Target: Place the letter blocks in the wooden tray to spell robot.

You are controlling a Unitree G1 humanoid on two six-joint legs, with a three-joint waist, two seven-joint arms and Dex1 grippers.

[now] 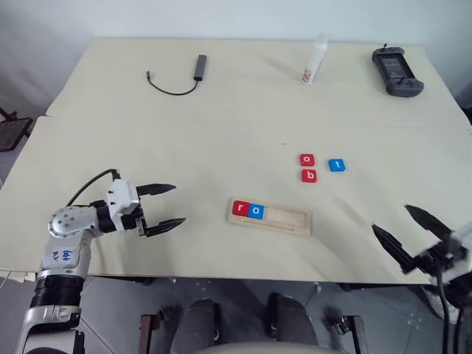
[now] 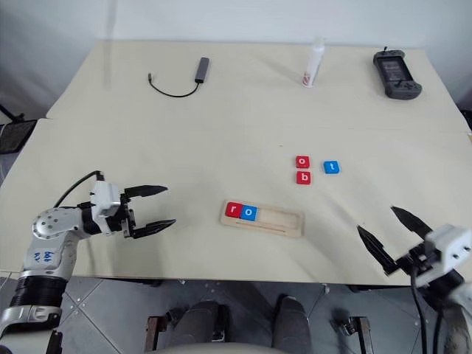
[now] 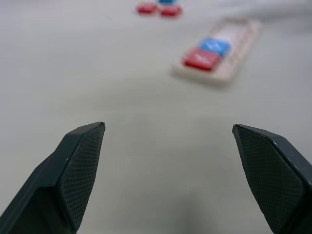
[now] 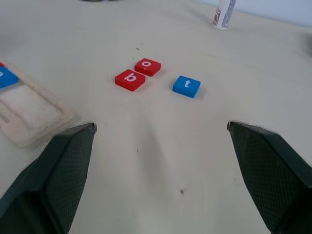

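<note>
The wooden tray (image 1: 291, 222) lies near the table's front edge, with a red "r" block (image 1: 240, 208) and a blue "o" block (image 1: 256, 211) at its left end. Behind it on the table lie a red "o" block (image 1: 307, 159), a red "b" block (image 1: 309, 175) and a blue "t" block (image 1: 337, 165). My left gripper (image 1: 169, 205) hovers open and empty to the left of the tray, pointing toward it. At the front right corner my right gripper (image 1: 400, 222) stands open and empty, aimed toward the loose blocks (image 4: 146, 67).
At the back of the table lie a dark cable with an adapter (image 1: 193, 72), a white bottle (image 1: 315, 60) and a black handheld device (image 1: 397, 71). A dark object (image 1: 11, 131) sits beyond the table's left edge.
</note>
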